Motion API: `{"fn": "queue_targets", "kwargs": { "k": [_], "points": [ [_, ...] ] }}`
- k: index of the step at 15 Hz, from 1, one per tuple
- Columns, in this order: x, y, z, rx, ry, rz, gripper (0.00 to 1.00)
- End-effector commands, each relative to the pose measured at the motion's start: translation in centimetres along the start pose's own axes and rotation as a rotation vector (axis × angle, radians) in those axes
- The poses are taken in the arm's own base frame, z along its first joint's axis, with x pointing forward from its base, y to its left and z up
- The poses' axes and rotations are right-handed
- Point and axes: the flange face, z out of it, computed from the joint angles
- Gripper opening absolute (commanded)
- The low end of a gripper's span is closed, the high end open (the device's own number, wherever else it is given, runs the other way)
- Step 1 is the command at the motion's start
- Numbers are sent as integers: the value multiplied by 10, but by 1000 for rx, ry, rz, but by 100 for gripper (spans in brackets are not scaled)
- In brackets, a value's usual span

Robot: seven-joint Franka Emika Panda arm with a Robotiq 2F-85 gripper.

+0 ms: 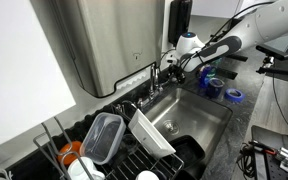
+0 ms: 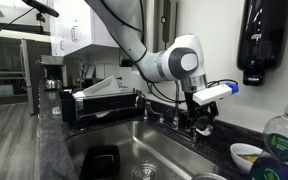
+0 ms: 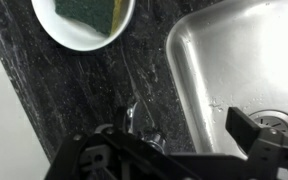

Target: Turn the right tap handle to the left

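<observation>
Gripper (image 3: 169,150) hangs low over the dark counter (image 3: 74,90) by the sink (image 3: 234,60), jaws spread wide, nothing held. Right tap handle (image 3: 131,112), small & chrome, stands on the counter just beside the sink rim, in front of the jaws. Contact w/ fingers can't be told.

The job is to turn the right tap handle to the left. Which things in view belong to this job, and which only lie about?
For the job:
small shiny chrome right tap handle
black gripper

Only lying about:
white round bowl holding a green sponge
blue tape rolls
clear plastic container
black wall dispenser
</observation>
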Motion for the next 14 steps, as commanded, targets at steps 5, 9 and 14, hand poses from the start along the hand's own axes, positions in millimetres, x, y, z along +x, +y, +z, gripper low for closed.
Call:
{"fn": "queue_targets", "kwargs": {
  "k": [5, 9, 14],
  "points": [
    [-2, -8, -5, 106, 38, -40, 100],
    [0, -10, -4, 134, 31, -38, 100],
    [1, -15, -6, 168, 38, -50, 100]
  ]
}}
